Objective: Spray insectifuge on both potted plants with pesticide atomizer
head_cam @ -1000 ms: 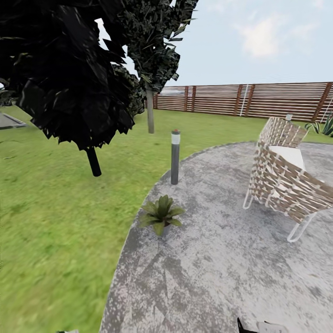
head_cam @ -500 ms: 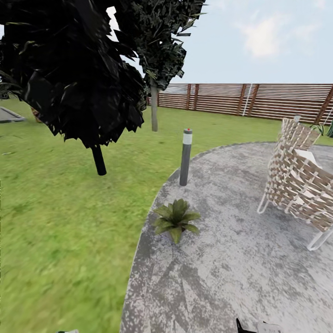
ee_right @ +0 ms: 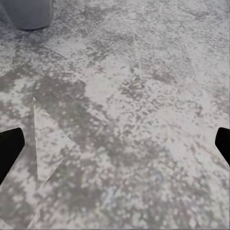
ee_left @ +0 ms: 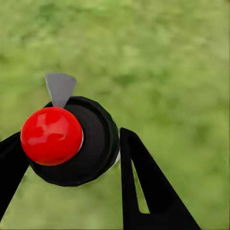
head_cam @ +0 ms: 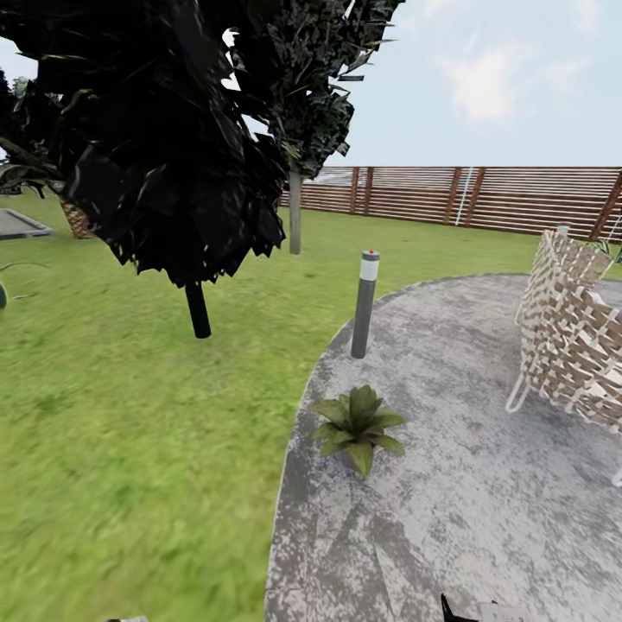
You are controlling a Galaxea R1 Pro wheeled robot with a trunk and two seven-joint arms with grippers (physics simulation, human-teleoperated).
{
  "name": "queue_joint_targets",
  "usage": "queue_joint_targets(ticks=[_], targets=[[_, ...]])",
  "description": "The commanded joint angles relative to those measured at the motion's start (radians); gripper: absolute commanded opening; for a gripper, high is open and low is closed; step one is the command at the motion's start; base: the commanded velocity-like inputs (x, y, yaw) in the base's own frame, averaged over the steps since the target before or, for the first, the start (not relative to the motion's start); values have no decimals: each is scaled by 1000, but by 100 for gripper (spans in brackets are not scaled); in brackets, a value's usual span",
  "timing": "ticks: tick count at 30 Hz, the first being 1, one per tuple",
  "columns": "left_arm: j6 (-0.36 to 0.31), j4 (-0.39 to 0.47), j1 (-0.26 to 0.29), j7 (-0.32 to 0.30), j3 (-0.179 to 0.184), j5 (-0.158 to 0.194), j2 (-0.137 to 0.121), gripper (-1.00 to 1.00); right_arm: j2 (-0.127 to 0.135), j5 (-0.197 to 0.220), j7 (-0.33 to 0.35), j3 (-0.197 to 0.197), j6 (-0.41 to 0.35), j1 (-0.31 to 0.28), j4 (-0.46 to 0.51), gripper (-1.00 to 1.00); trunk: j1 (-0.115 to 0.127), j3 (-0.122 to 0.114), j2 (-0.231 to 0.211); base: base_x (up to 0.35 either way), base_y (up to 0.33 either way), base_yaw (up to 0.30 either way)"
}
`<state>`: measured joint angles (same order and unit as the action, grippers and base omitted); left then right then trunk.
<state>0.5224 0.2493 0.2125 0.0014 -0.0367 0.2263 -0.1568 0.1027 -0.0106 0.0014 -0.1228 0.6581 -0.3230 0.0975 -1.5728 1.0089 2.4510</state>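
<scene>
Green lawn (head_cam: pixel 130 415) with a blurred, mossy texture covers the left half of the head view, meeting the curved edge of a round patio (head_cam: pixel 466 510) paved in mottled grey and white stone at lower right. Across the upper right runs a brown fence (head_cam: pixel 484 199) of horizontal wooden slats under a pale, cloudy sky. A dark tree (head_cam: pixel 164 138) with jagged, near-black foliage on a thin black trunk hangs over the upper left. At the right edge stands a wicker chair (head_cam: pixel 574 337) of woven tan strips on a white wire frame. A slim grey bollard lamp (head_cam: pixel 364 304) with a white band rises at the patio's rim in mid-frame. Just below it, on the paving's edge, sits one potted plant (head_cam: pixel 358 423), a low rosette of pointed green leaves.

The left gripper (ee_left: pixel 67 163) has its black, wedge-shaped jaws pinching the pesticide atomizer (ee_left: pixel 72 141), a round black body with a glossy red ball on top and a grey nozzle tab, over grass. The right gripper (ee_right: pixel 115 143) has its jaws spread wide above the speckled stone, a grey cylinder (ee_right: pixel 29 12) beyond.
</scene>
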Motion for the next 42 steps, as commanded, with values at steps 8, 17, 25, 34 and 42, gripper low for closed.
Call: queue_joint_targets(ticks=[8,17,25,34,42], targets=[[4,-1,1,0,-2,-1,0,-100,0,-1,0,-3,3,-1,-1,100,0,-4,0,172,308,-159],[4,-1,1,0,-2,-1,0,-100,0,0,0,-3,3,-1,-1,100,0,-11,0,172,308,-228],[4,-1,1,0,-2,-1,0,-100,0,0,0,-3,3,-1,-1,100,0,-15,0,171,308,-243],[4,-1,1,0,-2,-1,0,-100,0,0,0,-3,3,-1,-1,100,0,-15,0,166,308,-251],[3,-1,1,0,-2,-1,1,-100,-1,0,0,-3,3,-1,-1,100,0,-15,0,164,308,-263]])
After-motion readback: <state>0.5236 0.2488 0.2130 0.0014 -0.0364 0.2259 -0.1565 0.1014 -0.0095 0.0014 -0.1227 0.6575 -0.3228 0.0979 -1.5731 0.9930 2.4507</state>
